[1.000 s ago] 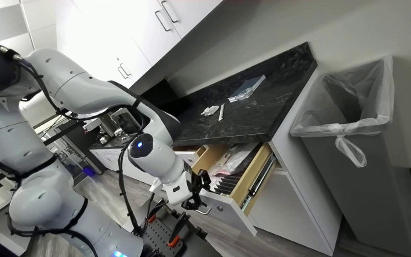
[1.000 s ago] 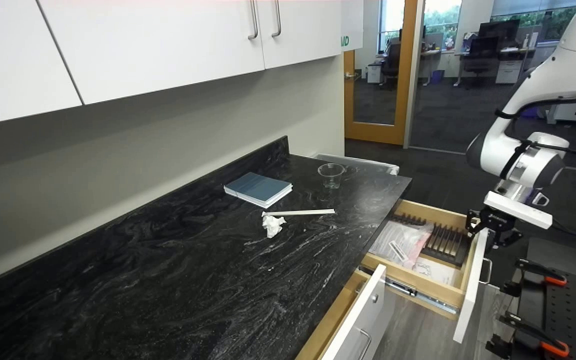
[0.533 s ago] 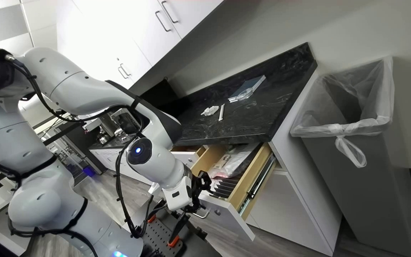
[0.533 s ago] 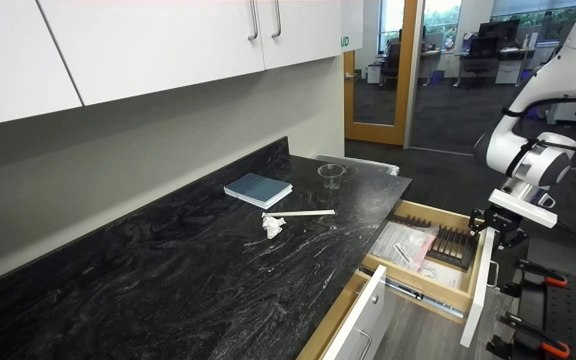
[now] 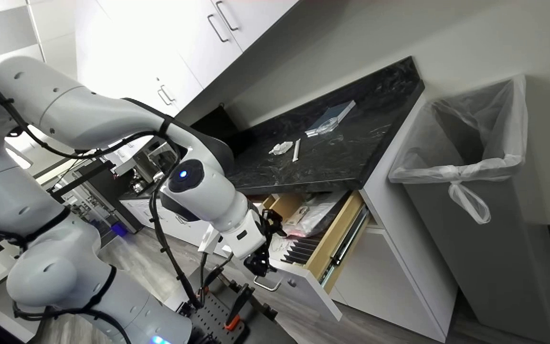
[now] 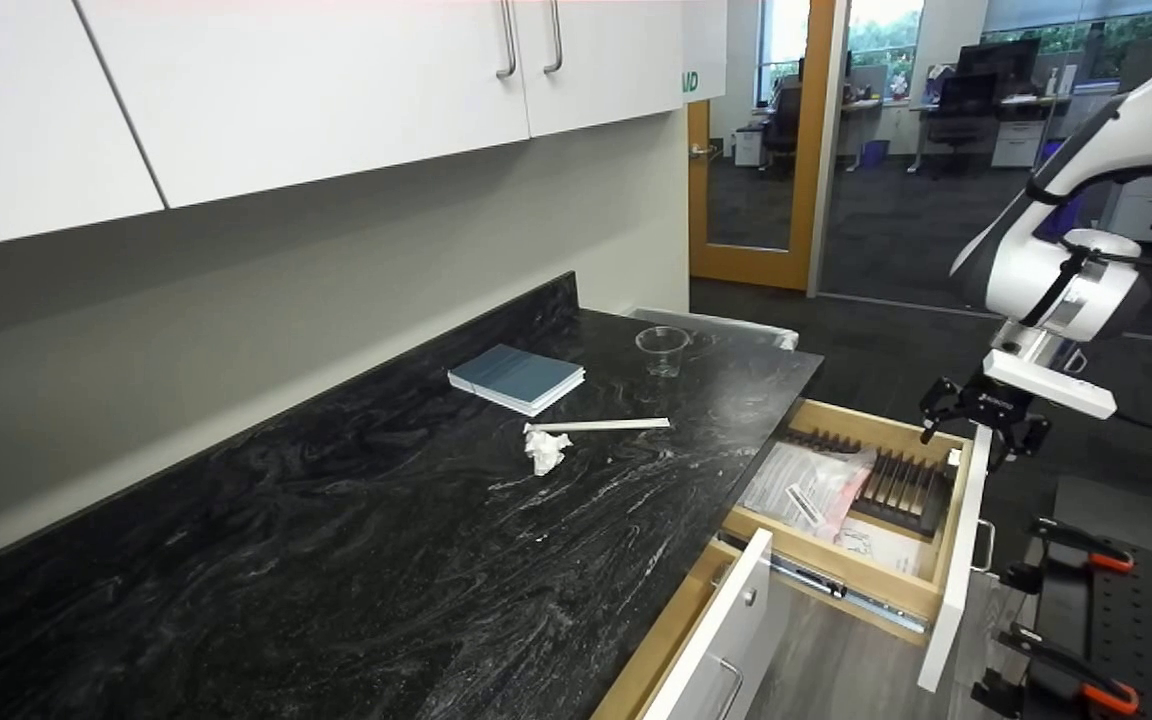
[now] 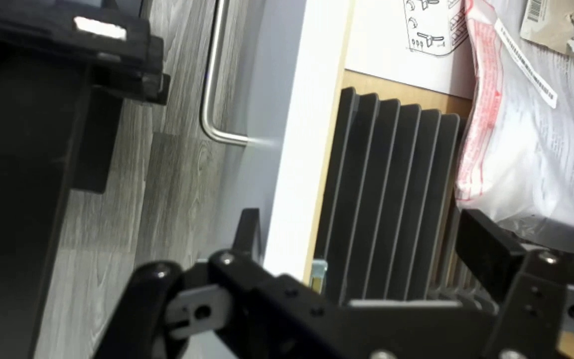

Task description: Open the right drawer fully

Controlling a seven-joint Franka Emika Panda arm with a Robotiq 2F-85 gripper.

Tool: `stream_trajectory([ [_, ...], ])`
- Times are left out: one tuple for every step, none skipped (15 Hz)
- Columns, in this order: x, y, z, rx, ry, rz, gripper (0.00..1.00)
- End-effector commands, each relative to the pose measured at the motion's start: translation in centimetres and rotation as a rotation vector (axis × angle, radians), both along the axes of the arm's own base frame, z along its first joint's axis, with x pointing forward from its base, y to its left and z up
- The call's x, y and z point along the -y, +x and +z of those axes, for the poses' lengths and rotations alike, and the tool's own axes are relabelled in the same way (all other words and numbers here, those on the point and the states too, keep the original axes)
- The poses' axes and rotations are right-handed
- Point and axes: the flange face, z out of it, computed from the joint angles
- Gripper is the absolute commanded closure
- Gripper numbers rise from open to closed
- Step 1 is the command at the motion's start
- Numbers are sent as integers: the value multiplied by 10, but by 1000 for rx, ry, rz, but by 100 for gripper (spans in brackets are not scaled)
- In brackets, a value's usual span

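The right drawer is pulled well out from under the counter in both exterior views, its tan wooden sides and metal slide rail showing. Its silver bar handle is free of the gripper in the wrist view. My gripper stands open over the top edge of the white drawer front. One finger is on the outer side of that front, the other above the drawer's inside, with a wide gap between them. Inside lie a black ribbed organizer and a clear plastic bag.
A matching drawer stands partly pulled out beside it. Close in front of the handle is a black perforated platform with orange-tipped clamps. The black counter overhangs the drawers, and a grey bin stands beyond the cabinet end.
The right drawer slid a little farther out, then stayed about where it was. My gripper has risen slightly at the drawer front, and its fingers have spread apart.
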Motion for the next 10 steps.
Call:
stream_trajectory([
  [17, 8, 39, 69, -39, 63, 0],
  [16, 4, 50, 84, -53, 95, 0],
  [12, -3, 62, 105, -80, 116, 0],
  [25, 9, 73, 115, -97, 139, 0],
  [30, 12, 85, 130, -116, 156, 0],
  [30, 11, 99, 147, -133, 170, 0],
  [20, 1, 110, 158, -152, 186, 0],
  [29, 10, 124, 155, -159, 207, 0],
  [32, 11, 139, 152, -165, 226, 0],
  [26, 5, 152, 142, -166, 249, 0],
])
